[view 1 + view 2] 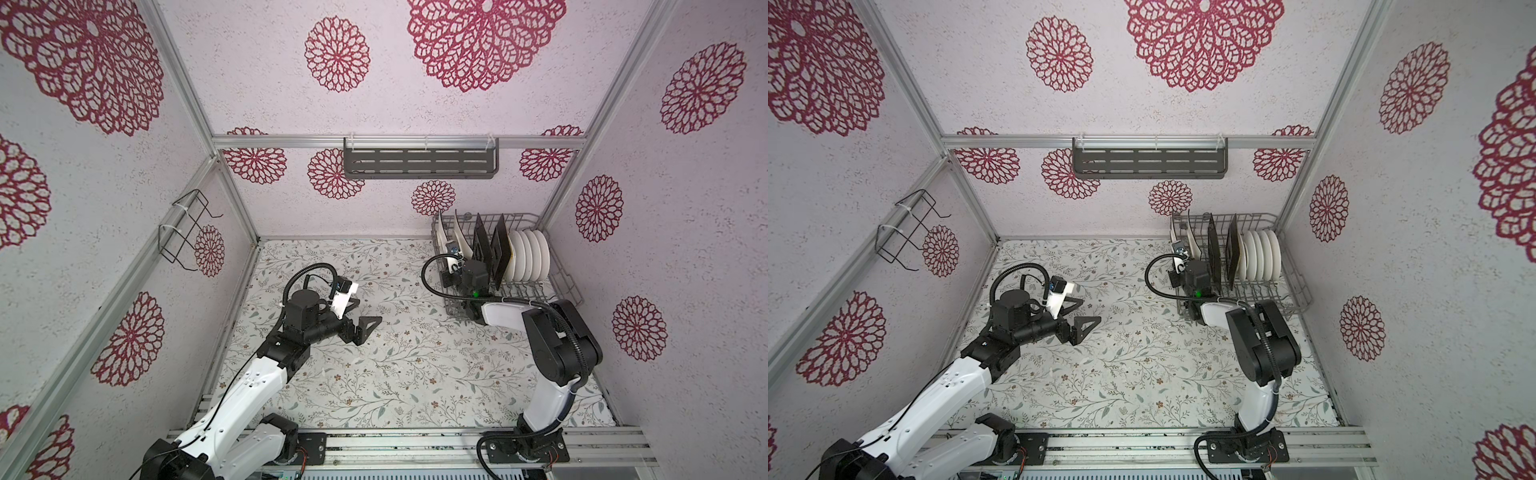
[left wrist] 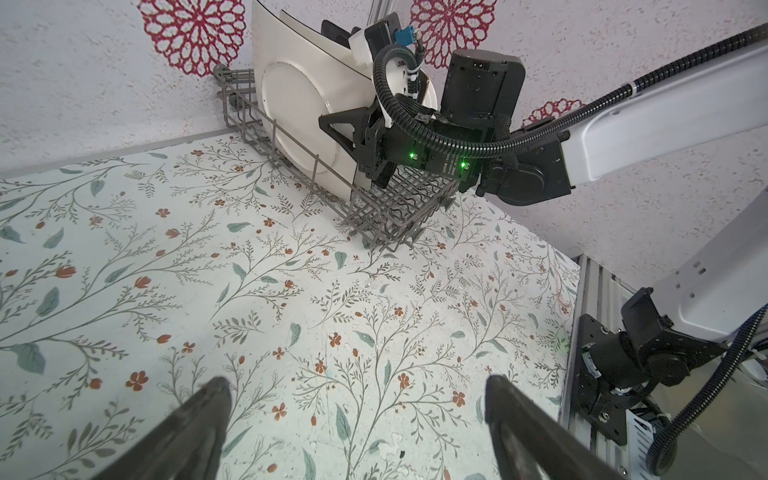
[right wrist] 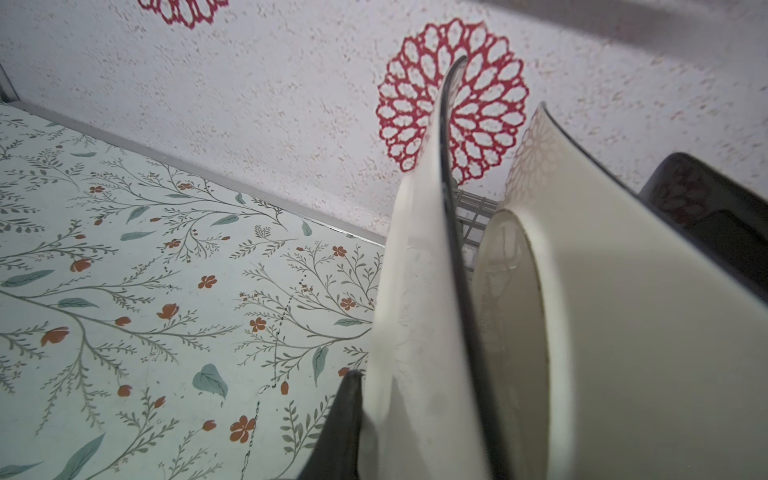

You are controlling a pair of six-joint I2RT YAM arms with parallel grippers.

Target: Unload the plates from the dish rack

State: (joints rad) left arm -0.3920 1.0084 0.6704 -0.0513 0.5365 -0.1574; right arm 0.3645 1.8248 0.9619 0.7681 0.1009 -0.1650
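The grey wire dish rack (image 1: pixel 570 286) (image 1: pixel 1299 286) stands at the back right of the table. Upright in it are two cream plates (image 1: pixel 460 237), two black plates (image 1: pixel 500 245) and several round white plates (image 1: pixel 530 255). My right gripper (image 1: pixel 450 266) (image 2: pixel 328 118) is at the rack's left end, shut on the edge of the leftmost cream plate (image 3: pixel 415 291) (image 2: pixel 299 95). One of its fingers (image 3: pixel 351 415) presses that plate's back; the other is hidden behind the plate. My left gripper (image 1: pixel 365 312) (image 2: pixel 357 386) hangs open over the bare table, holding nothing.
A dark slotted shelf (image 1: pixel 419 162) hangs on the back wall and a small black wire holder (image 1: pixel 185 232) on the left wall. The floral table top (image 1: pixel 415 357) stretches between the arms. An aluminium rail (image 1: pixel 415 444) runs along the front edge.
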